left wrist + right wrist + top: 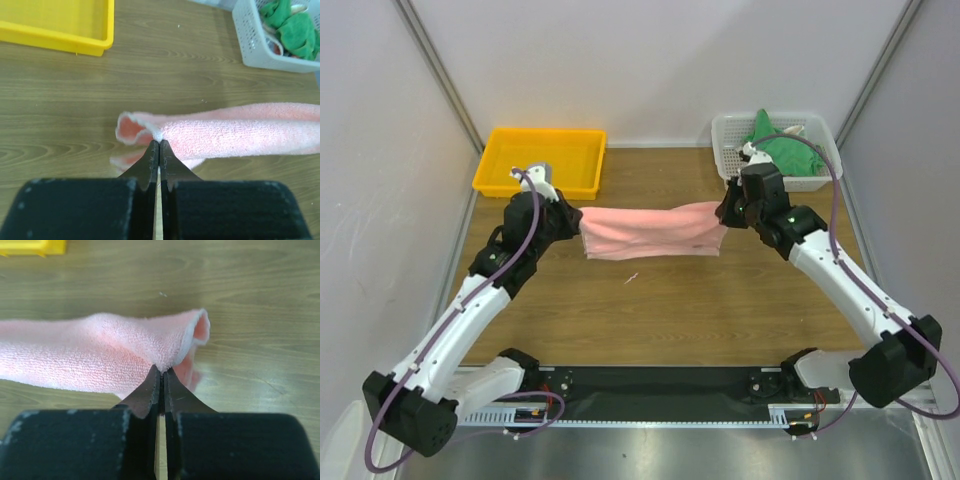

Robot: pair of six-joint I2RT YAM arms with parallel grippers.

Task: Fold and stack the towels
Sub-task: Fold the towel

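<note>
Pink towel | ends pinched: left gripper, right gripper | seemingly airborne

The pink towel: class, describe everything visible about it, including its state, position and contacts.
The pink towel is soft terry cloth, salmon with a paler hem. It hangs stretched as a doubled, sagging band over the wooden table. The left pincer is shut on its left end, the right pincer on its right end, each pinching a bunched edge. Whether its lower edge touches the table is unclear.
</note>
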